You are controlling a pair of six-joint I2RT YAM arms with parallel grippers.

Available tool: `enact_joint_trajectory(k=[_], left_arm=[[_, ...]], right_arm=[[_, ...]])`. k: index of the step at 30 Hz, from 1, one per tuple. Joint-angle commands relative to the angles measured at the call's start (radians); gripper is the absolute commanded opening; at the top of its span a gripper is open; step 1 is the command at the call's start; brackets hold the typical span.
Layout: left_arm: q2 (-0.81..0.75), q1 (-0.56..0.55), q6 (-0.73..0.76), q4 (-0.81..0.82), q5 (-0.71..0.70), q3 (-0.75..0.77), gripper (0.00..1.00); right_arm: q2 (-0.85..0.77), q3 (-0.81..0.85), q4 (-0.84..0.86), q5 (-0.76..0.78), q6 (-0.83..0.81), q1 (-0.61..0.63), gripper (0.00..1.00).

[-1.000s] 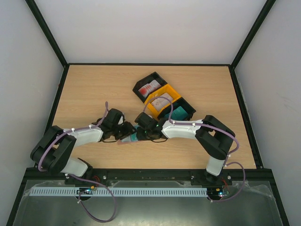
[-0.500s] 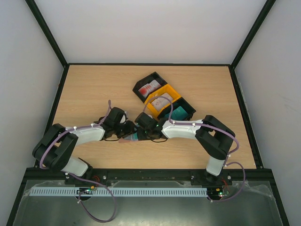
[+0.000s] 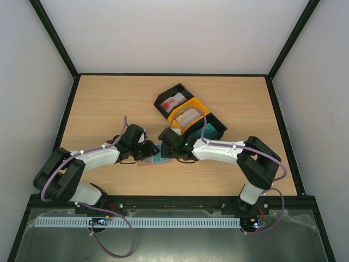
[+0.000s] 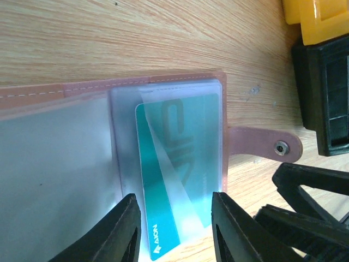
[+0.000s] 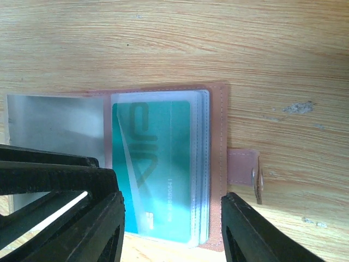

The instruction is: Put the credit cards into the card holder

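Observation:
The card holder (image 4: 260, 143) lies open on the table, a brown wallet with clear pockets and a snap strap; it also shows in the right wrist view (image 5: 219, 164) and the top view (image 3: 146, 161). A teal card (image 4: 180, 158) sits in its right pocket, with one corner sticking out of the near end; the right wrist view (image 5: 158, 169) shows it too. My left gripper (image 4: 175, 232) is open, its fingers either side of the card's near end. My right gripper (image 5: 172, 226) is open, straddling the same pocket. Both (image 3: 158, 150) meet over the holder.
Three joined trays stand behind the grippers: a black tray (image 3: 163, 98) with a red-and-white card (image 3: 174, 101), an orange tray (image 3: 199, 106) with a white, red-marked card (image 3: 187, 115), and a black tray (image 3: 221, 128) with a teal card (image 3: 209, 131). A black frame borders the table.
The right arm's elbow has swung to the right and its gripper has shifted slightly. The card holder with the teal card now lies flatter under both grippers.

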Motion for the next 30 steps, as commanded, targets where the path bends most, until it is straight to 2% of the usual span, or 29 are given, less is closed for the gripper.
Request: enact_joint_trajectory(k=[1, 3, 7, 12, 30], left_arm=[[-0.001, -0.006, 0.010, -0.028, -0.004, 0.019, 0.34], [0.012, -0.006, 0.010, -0.017, 0.004, 0.019, 0.30], [0.046, -0.006, 0.011, 0.003, 0.025, 0.017, 0.14], [0.077, -0.007, 0.013, 0.007, 0.018, 0.010, 0.07], [0.076, -0.006, 0.025, -0.023, -0.038, -0.023, 0.02]], right_arm=[[-0.023, -0.015, -0.005, 0.043, 0.027, 0.000, 0.48], [-0.022, -0.019, 0.000, 0.039, 0.028, -0.002, 0.47], [-0.023, -0.024, 0.006, 0.031, 0.030, -0.002, 0.47], [-0.024, -0.025, 0.009, 0.027, 0.030, -0.001, 0.47], [0.012, -0.023, 0.049, -0.069, 0.029, -0.012, 0.43]])
